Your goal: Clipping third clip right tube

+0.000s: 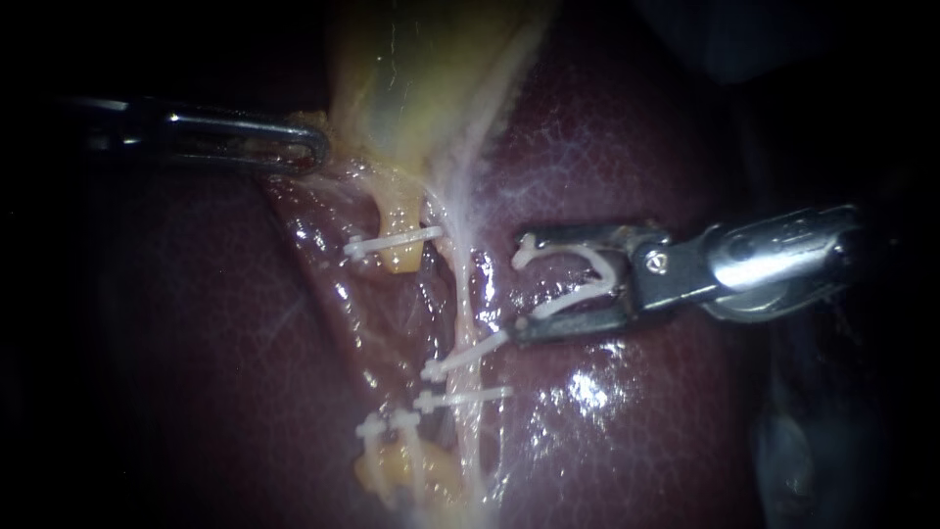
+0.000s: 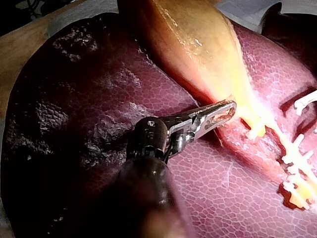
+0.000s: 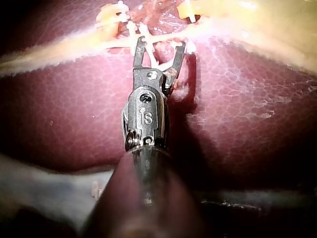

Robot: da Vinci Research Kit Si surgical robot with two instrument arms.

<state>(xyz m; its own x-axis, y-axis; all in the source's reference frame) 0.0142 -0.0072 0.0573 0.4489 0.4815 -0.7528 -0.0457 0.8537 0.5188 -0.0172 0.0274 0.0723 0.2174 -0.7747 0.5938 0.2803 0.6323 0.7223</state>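
Note:
The right tube (image 1: 460,294) is a pale strand running down over the liver (image 1: 627,421). It carries two white clips (image 1: 468,357) (image 1: 460,398). My right instrument (image 1: 517,286) comes in from the right with its jaws wide apart, and an open white clip (image 1: 578,279) is seated between them. Its tips stand just right of the tube, above the two clips; the tube is not between the jaws. In the right wrist view these jaws (image 3: 161,43) sit just short of the tube (image 3: 74,47). My left instrument (image 1: 311,147) is shut on the yellow gallbladder's (image 1: 421,69) edge.
The yellow left tube (image 1: 399,257) bears one clip (image 1: 392,241) above and further clips (image 1: 388,423) lower down. Wet dark red liver surrounds the tubes. In the left wrist view the left instrument (image 2: 231,107) holds the gallbladder (image 2: 198,44) near its narrow end.

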